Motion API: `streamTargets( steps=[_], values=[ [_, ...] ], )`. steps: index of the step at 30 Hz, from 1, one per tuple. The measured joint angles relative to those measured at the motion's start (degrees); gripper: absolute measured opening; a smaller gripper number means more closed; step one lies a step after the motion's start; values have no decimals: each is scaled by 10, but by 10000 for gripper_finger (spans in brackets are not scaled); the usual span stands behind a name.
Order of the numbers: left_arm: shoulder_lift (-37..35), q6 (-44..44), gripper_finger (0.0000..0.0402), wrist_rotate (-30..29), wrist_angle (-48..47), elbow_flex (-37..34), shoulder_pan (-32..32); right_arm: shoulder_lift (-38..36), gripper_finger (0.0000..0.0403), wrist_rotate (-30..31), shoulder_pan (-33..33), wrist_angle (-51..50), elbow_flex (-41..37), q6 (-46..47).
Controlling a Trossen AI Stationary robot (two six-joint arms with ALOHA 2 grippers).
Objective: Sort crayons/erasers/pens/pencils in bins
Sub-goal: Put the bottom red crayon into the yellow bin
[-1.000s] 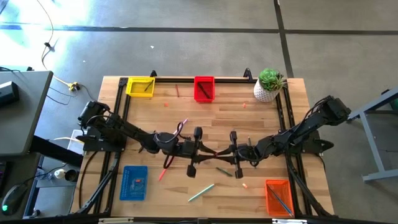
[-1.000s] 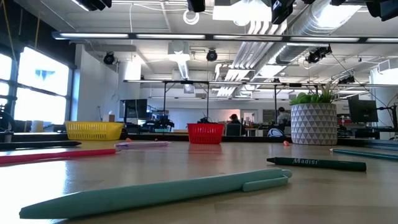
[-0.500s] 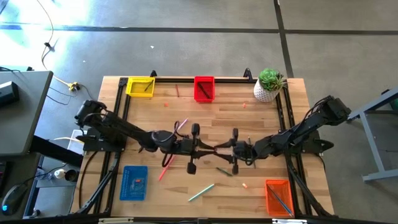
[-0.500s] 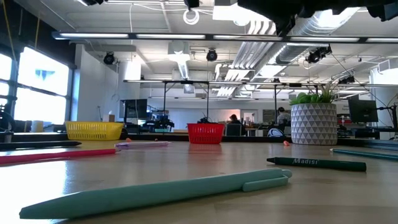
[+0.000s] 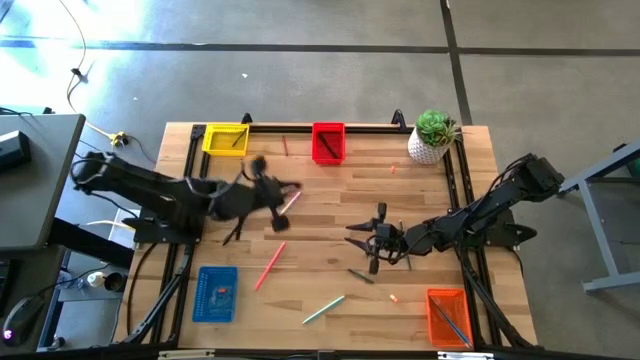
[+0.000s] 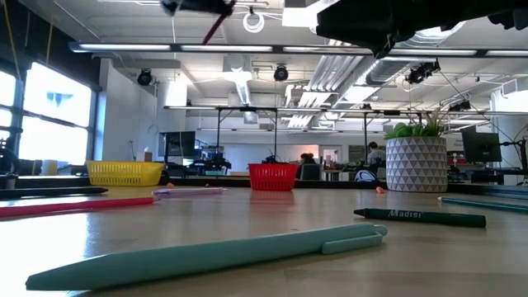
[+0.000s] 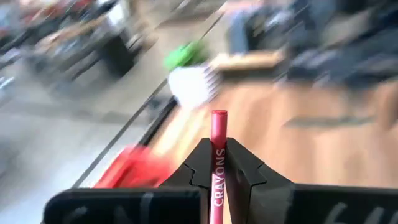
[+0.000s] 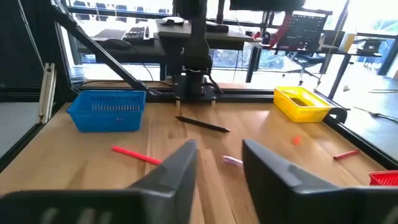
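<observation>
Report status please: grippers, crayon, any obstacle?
Left gripper shut on red crayon, raised over table. Right gripper open, empty, mid-table. Bins unobstructed.

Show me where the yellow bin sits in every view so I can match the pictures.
High view: yellow bin at the table's upper-left corner.
Low view: yellow bin left of centre, far back.
Left wrist view: not in it; the left tool grips a red crayon.
Right wrist view: yellow bin right of centre, beyond the open right tool.
Shared landmark: the red bin beside it.
</observation>
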Motion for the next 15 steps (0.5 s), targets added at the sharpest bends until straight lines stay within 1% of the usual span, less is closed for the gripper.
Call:
streamTargets(
  steps=[3,5,6,7,11,13,15],
  values=[
    [-31,-41,4,-25,-117,0,61,0,56,-1,0,-1,0,4],
    [-39,-53,4,-30,-172,0,117,0,19,-1,0,-1,0,5],
    [-40,-53,4,-30,-195,0,147,0,10,-1,0,-1,0,5],
    [-40,-47,4,-30,-209,0,176,0,7,-1,0,-1,0,5],
    [-27,7,4,-16,-220,-2,300,0,21,11,0,-2,0,32],
    [-18,32,4,5,-216,-3,361,0,21,18,2,-6,0,37],
    [-9,45,4,40,-203,-3,423,0,15,29,6,-7,0,45]
  ],
)
